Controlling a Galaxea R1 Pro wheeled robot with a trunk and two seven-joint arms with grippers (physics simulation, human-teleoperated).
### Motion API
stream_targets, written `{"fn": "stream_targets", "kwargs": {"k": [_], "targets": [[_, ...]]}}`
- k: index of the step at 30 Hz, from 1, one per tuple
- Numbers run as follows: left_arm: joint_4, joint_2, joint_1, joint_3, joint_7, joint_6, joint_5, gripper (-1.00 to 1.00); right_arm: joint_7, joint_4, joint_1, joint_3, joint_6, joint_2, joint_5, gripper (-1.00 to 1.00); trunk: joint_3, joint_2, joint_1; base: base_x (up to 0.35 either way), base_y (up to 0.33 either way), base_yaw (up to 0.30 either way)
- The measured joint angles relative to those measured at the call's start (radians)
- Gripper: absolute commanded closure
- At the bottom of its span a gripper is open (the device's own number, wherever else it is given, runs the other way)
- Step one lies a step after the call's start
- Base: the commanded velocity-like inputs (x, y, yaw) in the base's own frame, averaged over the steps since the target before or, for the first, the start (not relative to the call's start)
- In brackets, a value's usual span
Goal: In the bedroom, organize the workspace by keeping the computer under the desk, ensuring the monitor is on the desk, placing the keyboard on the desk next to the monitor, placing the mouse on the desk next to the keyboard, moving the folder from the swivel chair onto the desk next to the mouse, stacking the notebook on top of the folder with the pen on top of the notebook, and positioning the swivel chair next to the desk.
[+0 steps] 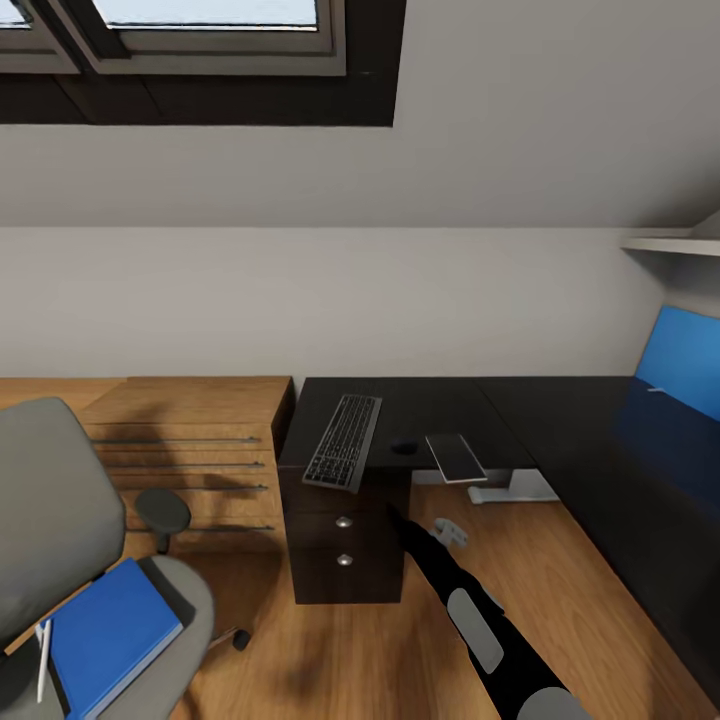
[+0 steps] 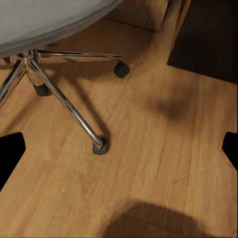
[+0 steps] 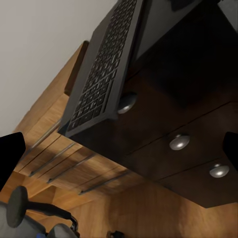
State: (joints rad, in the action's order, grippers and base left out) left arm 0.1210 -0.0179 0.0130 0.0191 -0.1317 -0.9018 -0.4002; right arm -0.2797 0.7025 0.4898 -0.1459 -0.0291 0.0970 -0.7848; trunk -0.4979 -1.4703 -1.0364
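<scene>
Blue and flat, the folder [image 1: 108, 630] is lying on the seat of the swivel chair [image 1: 45, 520] at the lower left of the head view, with the thin pale pen [image 1: 44, 658] resting along its left edge. You are looking at the chair from above and in front of its grey back, one black armrest [image 1: 162, 510] showing beside it. In the left wrist view its chrome star base [image 2: 64, 101] is standing on the wood floor [image 2: 158, 163] on dark casters.

At the centre of the head view the keyboard [image 1: 344, 441] is sitting on the black bench [image 1: 520, 420], angled, its near end overhanging the front edge above the dark drawer unit [image 1: 345, 545]; the right wrist view is showing that overhang [image 3: 101, 74] above the round silver knobs [image 3: 179, 142]. Just right of it a small dark mouse-like shape [image 1: 403, 448] is lying, and beyond that a thin grey notebook [image 1: 456, 457] is poking over the bench edge. A blue back panel [image 1: 685, 360] is rising at the far right, and a light-wood dresser [image 1: 190, 450] is standing left of the drawer unit.

Your right arm [image 1: 470, 610] is reaching from the lower right towards the drawers. The right gripper [image 3: 119, 148] is spread wide, its dark fingertips [image 3: 10, 153] sitting at opposite frame edges; the left gripper [image 2: 119, 153] is likewise spread wide over bare floor.
</scene>
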Motion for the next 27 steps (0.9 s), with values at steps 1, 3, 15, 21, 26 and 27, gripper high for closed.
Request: {"fn": "stream_targets", "kwargs": {"k": [1, 3, 15, 21, 26, 27], "targets": [[0.01, 0.004, 0.0, 0.0, 0.0, 0.001, 0.004, -1.0, 0.0, 0.0, 0.0, 0.0, 0.0, 0.0, 0.0, -1.0, -0.003, -0.007, -0.004, 0.0, 0.0, 0.0], [0.043, 0.014, 0.0, -0.003, 0.001, 0.003, 0.026, -1.0, 0.002, -0.001, 0.0, 0.0, -0.001, 0.0, 0.0, -1.0, -0.009, -0.021, -0.011, 0.0, 0.0, 0.0], [0.278, 0.058, 0.0, -0.003, 0.036, 0.133, 0.217, -1.0, 0.003, 0.0, 0.0, 0.001, 0.0, 0.0, 0.001, -1.0, -0.047, -0.105, -0.058, 0.0, 0.0, 0.0], [0.472, 0.065, 0.0, -0.003, 0.06, 0.384, 0.234, -1.0, 0.005, 0.0, 0.0, 0.002, 0.0, 0.0, 0.001, -1.0, -0.066, -0.147, -0.081, 0.0, 0.0, 0.0], [0.599, 0.067, 0.0, -0.003, 0.063, 0.483, 0.236, -1.0, 0.006, 0.0, 0.0, 0.003, 0.001, 0.0, 0.001, -1.0, -0.081, -0.182, -0.1, 0.0, 0.0, 0.0], [0.633, 0.068, 0.0, -0.003, 0.063, 0.497, 0.237, -1.0, 0.006, 0.0, 0.0, 0.003, 0.001, 0.0, 0.001, -1.0, -0.085, -0.189, -0.104, 0.0, 0.0, 0.0]]}}
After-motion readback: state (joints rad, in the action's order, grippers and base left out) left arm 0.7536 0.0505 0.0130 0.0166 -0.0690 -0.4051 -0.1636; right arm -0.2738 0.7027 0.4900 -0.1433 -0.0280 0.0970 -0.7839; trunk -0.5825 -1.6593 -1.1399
